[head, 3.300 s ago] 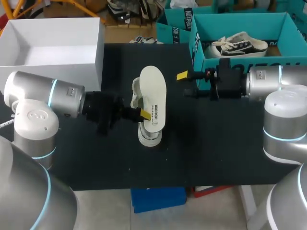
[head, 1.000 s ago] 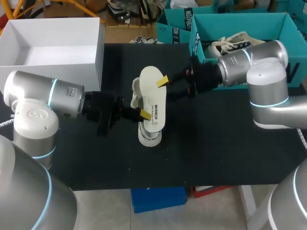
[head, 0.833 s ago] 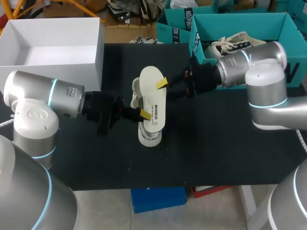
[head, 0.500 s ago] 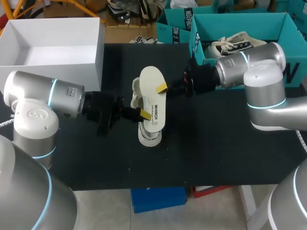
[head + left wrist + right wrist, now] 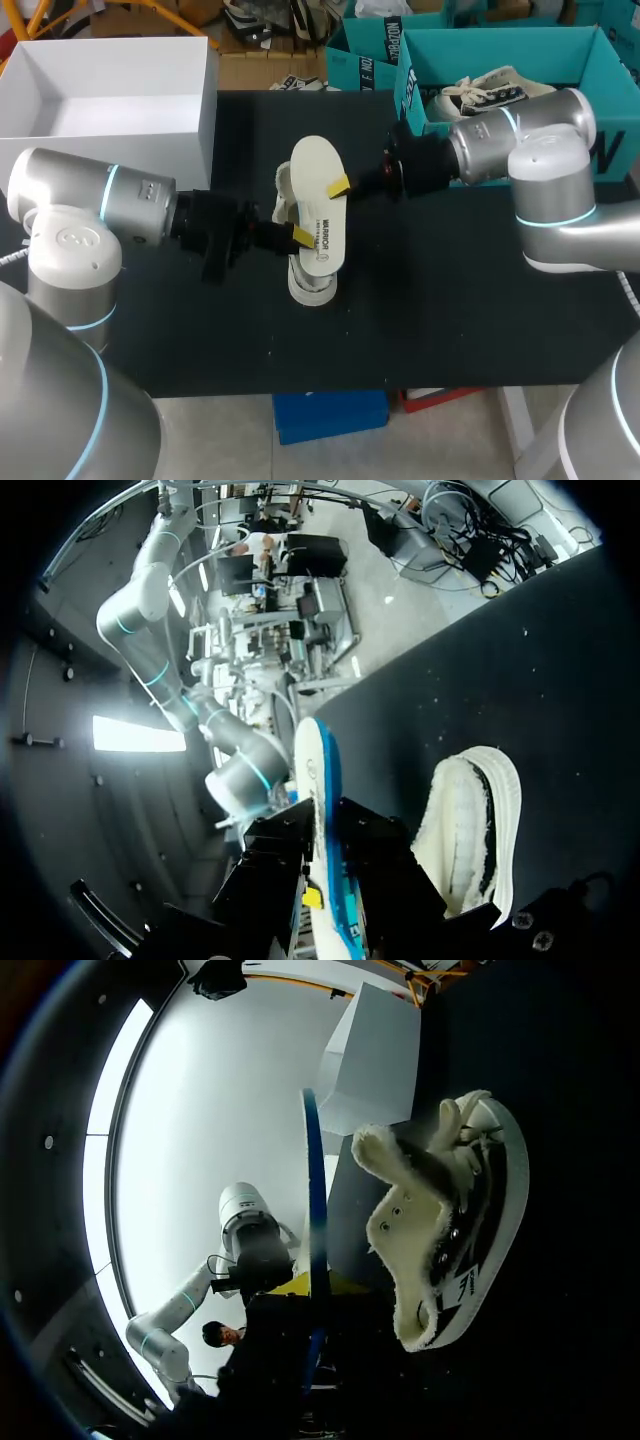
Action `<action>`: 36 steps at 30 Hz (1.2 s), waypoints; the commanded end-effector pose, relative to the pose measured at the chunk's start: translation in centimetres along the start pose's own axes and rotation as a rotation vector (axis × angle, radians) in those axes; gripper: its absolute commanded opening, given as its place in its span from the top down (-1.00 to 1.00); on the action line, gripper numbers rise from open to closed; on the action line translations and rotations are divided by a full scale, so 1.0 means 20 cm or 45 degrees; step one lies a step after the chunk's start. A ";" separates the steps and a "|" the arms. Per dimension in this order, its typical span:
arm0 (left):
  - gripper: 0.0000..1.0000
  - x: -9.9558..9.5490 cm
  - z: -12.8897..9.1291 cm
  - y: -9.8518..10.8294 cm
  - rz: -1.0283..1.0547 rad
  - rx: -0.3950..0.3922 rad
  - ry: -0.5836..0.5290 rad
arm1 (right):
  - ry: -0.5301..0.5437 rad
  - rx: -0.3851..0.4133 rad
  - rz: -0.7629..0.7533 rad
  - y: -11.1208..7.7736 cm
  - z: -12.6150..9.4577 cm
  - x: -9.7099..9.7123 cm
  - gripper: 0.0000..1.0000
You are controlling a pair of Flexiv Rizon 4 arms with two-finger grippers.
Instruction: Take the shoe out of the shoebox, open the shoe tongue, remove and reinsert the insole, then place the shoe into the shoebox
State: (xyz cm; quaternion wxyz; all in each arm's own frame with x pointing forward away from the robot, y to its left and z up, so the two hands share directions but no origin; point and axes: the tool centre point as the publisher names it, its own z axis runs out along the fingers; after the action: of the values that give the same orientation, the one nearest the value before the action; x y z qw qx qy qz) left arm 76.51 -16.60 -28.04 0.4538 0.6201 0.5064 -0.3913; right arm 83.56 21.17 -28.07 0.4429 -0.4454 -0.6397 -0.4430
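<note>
- My left fingers (image 5: 300, 237) clamp one edge of the insole (image 5: 320, 205).
- My right fingers (image 5: 338, 187) clamp its opposite edge.
- Shoe (image 5: 312, 288) on counter (image 5: 450, 300), under the insole.

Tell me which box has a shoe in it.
The teal box at the right back: a white sneaker lies inside it. The white box at the left shows no shoe.

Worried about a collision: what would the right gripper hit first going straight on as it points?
The insole: its edge lies right in front of the right gripper, above the shoe. Whether they touch is unclear.
</note>
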 end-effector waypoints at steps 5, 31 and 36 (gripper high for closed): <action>-1.00 -0.06 -0.08 0.01 -0.116 -0.017 0.179 | 0.000 -0.003 0.000 0.00 0.01 0.00 1.00; -1.00 -0.39 -0.08 0.04 -0.102 -0.082 1.345 | 0.000 -0.003 0.000 0.00 0.01 0.00 1.00; -1.00 -0.43 -0.03 0.05 -0.079 -0.111 1.432 | 0.000 -0.003 0.000 0.00 0.01 0.00 1.00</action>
State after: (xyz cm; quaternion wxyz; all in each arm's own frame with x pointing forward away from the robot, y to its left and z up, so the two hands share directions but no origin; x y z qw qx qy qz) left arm 76.41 -17.54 -19.66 0.2563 0.6879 0.6650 -0.1371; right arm 83.55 21.19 -28.07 0.4429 -0.4454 -0.6398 -0.4429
